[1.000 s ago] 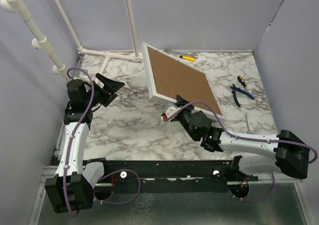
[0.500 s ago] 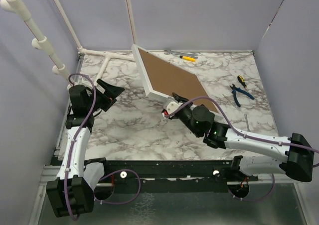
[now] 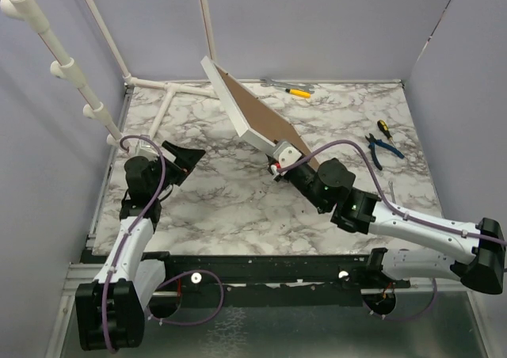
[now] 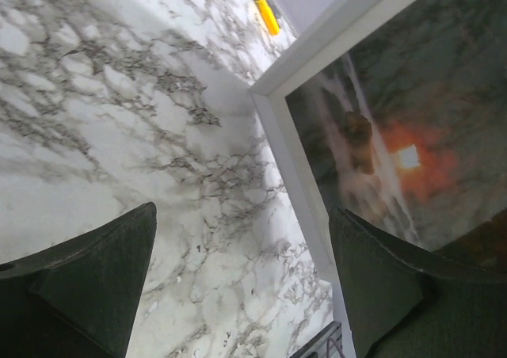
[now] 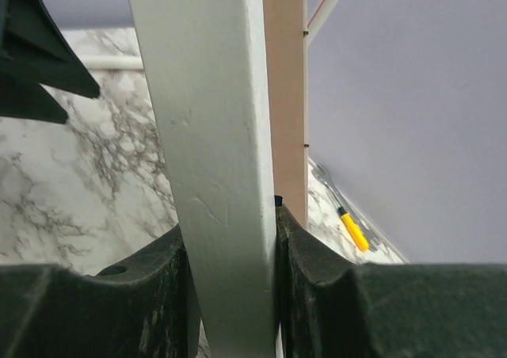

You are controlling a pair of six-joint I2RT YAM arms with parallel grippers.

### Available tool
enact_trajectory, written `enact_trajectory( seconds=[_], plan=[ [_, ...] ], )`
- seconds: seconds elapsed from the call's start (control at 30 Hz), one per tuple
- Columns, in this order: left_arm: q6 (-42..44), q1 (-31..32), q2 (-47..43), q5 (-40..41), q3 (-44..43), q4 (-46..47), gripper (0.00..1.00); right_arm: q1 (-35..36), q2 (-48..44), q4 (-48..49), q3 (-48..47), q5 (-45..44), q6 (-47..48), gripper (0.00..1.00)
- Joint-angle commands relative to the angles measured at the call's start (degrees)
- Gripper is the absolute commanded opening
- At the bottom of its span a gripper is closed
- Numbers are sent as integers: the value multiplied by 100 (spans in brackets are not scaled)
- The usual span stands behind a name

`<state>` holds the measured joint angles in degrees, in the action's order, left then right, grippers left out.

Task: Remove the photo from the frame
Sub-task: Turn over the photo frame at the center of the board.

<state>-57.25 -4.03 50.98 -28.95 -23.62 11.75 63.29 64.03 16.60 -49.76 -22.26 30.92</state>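
The white frame (image 3: pixel 238 104) is held tilted steeply in the air over the back middle of the table, with its brown back (image 3: pixel 257 112) facing right. My right gripper (image 3: pixel 277 160) is shut on the frame's near short side, between its corners. In the right wrist view the pads clamp the white edge (image 5: pixel 214 160), with the brown back (image 5: pixel 287 89) behind. The photo (image 4: pixel 412 136), dark with an orange glow, shows in the frame's front face in the left wrist view, inside the white border (image 4: pixel 297 160). My left gripper (image 3: pixel 184 157) is open and empty, left of the frame and facing that front.
A yellow-handled screwdriver (image 3: pixel 298 93) lies by the back wall. Blue pliers (image 3: pixel 384 150) and a small screwdriver (image 3: pixel 383 127) lie at the right, with a metal tool (image 3: pixel 392 196) nearer. White pipes (image 3: pixel 170 97) stand at the back left. Walls close in three sides.
My right gripper has raised the frame's near short side, tipping the frame from a shallow lean to nearly on edge. My left arm has dropped lower and swung slightly right, its gripper still open.
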Motion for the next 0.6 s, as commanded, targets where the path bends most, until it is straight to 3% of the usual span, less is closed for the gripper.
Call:
enact_trajectory(
  seconds=[0.0,0.2,0.57],
  plan=[
    [10,475,-38,576,126,1059,89,34,-254,568,-4,866,-1366,1],
    [199,958,190,1026,180,1435,89,33,-514,852,505,1113,-1960,1],
    [477,973,562,1320,219,1766,87,34,-1276,857,1355,1105,-2666,1]
  ],
)
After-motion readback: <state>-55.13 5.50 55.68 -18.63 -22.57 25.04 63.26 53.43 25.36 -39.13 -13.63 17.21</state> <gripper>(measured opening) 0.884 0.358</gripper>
